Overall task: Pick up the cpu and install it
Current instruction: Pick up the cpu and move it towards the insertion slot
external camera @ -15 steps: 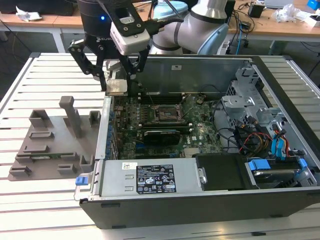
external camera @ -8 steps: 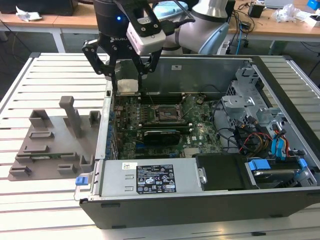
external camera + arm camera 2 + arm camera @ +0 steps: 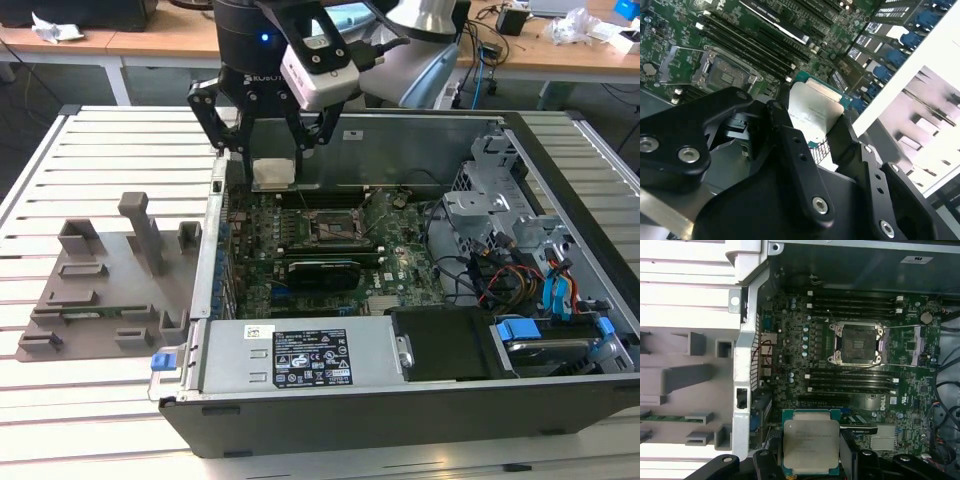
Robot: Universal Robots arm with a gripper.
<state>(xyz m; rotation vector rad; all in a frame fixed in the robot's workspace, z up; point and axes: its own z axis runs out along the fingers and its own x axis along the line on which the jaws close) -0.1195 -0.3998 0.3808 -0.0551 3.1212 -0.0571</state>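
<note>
Cpu (image 3: pixel 811 445) held flat between the arm's jaws, hovering above and to one side of the open, empty socket (image 3: pixel 856 342) on the motherboard (image 3: pixel 790 340); pickup looks complete, while seating the cpu in that socket is not yet done.

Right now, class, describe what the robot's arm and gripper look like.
The gripper is black, with linked fingers joined by silver bolts. A small blue light and a silver-grey box sit above it. The arm is silver and pale blue.
</note>
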